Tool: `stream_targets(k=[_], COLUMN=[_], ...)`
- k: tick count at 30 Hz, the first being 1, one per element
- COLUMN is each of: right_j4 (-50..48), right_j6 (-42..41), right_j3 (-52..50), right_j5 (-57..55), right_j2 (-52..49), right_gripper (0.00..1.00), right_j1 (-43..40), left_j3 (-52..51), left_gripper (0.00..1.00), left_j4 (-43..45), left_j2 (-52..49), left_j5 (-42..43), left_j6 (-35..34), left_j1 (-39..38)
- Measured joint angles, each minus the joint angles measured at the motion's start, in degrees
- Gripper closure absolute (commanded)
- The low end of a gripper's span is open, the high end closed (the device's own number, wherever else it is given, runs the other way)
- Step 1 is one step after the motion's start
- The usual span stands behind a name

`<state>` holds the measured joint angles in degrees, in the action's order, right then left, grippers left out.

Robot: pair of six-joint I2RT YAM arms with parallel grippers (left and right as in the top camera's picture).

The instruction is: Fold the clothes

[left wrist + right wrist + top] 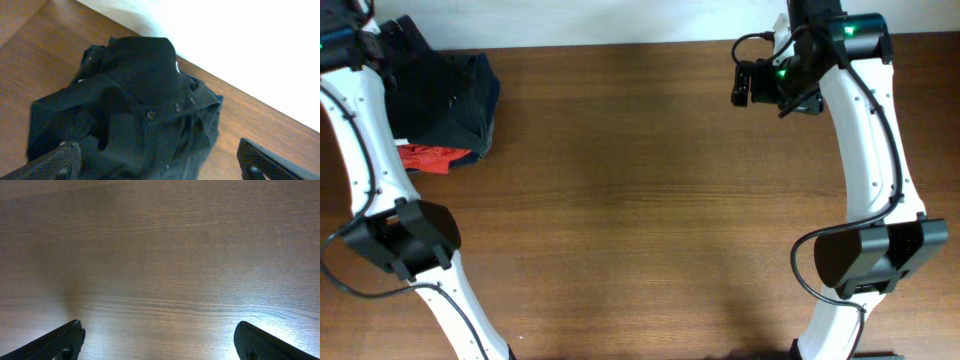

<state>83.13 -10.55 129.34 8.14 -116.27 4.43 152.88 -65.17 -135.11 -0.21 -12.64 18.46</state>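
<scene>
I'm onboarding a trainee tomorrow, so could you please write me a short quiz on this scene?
1. True or false: the right gripper is holding the black garment.
2. In the overhead view, where on the table does the black garment lie? A top left; B top right; C bottom centre.
3. What colour is the small garment peeking out beside the black one?
Key: 1 false, it is open over bare table; 2 A; 3 red.
</scene>
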Motion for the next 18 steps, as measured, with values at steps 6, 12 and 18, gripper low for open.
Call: stream_targets(k=[6, 12, 18], right_j4=[1.4, 8.2, 11.9], right_j6=[-0.1, 0.0, 0.0], right_j3=[13.2, 31.5, 38.8], right_j5=[-0.4, -1.5, -1.7], right_j2=[0.0, 2.5, 6.7], right_gripper=[0.01, 0.01, 0.01], right_j1=[-1.2, -2.4, -2.4], left_j3=[0.0, 0.0, 0.0], left_gripper=[0.01, 0.01, 0.01], left_j4=[-3.6, -10.5, -11.6], left_j2=[3.8, 3.9, 3.9], left_j5=[3.4, 9.9, 11.0], left_j6=[0.0, 0.0, 0.0], left_j1=[0.0, 0.0, 0.0])
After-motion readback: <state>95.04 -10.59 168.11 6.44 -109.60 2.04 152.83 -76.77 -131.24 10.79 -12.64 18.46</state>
